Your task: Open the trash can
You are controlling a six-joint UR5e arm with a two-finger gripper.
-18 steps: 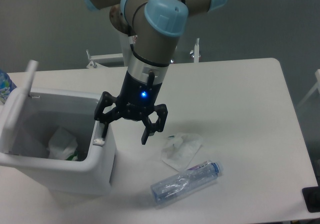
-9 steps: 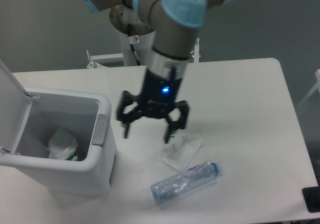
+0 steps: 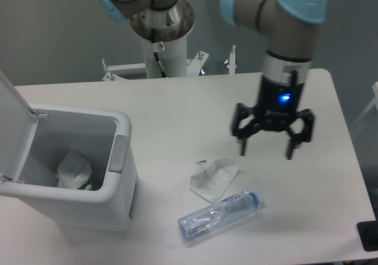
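The trash can (image 3: 121, 188) is a boxy white bin at the table's left front. Its lid (image 3: 13, 123) stands swung up at the left edge, so the inside shows, with crumpled white waste (image 3: 74, 167) in it. A grey push tab (image 3: 117, 153) sits on its right rim. My gripper (image 3: 266, 151) hangs open and empty above the table's right half, well away from the bin.
A crumpled clear wrapper (image 3: 214, 177) lies on the table between bin and gripper. A clear plastic bottle (image 3: 219, 215) lies on its side near the front edge. The arm's base column (image 3: 163, 46) stands behind the table. A dark object (image 3: 369, 235) sits at the front right corner.
The gripper moved from the bin's right rim far to the right across the table. The lid swung from partly raised to fully up at the left.
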